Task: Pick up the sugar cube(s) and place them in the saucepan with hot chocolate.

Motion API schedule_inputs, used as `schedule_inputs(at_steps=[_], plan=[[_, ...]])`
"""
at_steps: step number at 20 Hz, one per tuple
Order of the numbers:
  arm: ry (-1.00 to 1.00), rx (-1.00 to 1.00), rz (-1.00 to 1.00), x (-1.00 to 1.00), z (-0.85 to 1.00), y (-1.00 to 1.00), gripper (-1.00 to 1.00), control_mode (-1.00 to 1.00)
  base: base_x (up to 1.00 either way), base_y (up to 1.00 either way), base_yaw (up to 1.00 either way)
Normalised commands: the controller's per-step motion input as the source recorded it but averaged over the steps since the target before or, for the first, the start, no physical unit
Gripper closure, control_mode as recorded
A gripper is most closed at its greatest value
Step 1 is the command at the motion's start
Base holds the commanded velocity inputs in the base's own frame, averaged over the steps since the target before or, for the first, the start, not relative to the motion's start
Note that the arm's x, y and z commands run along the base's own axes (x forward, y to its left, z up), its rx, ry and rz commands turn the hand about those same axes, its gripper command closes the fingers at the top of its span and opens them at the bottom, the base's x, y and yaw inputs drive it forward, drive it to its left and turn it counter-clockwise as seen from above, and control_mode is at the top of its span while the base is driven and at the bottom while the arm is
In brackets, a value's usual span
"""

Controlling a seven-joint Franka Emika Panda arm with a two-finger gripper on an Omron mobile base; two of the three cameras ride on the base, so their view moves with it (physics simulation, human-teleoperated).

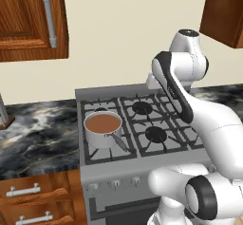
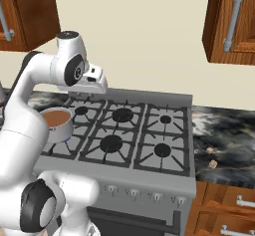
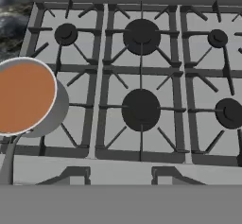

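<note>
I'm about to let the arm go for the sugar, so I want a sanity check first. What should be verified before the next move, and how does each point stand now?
1. Saucepan upright on the front left burner, brown liquid inside: ok.
2. Sugar cubes located: ok, two small pale cubes on the dark counter right of the stove.
3. Cubes lying free, nothing beside them: ok.
4. Gripper near the cubes: not ok, it hangs over the stove's middle, far across from them.
5. Gripper empty and open: cannot tell.
6. Pan handle out of the drop path: ok, it points toward the stove front.
</note>
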Motion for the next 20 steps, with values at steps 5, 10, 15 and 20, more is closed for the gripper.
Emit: schedule_inputs(at_steps=[5, 10, 15, 20], plan=[[0.00, 0.00, -0.09, -0.13, -0.02, -0.14, -1.00, -1.00, 0.00, 0.00, 0.00], [0.05, 0.00, -0.21, -0.08, -0.18, -0.68, -1.00, -1.00, 0.00, 0.00, 0.00], [0.08, 0.03, -0.39, -0.04, -0.21, -1.00, -1.00, -1.00, 0.00, 0.00, 0.00], [0.03, 0.05, -0.43, -0.03, -0.21, -1.00, -1.00, -1.00, 0.00, 0.00, 0.00]])
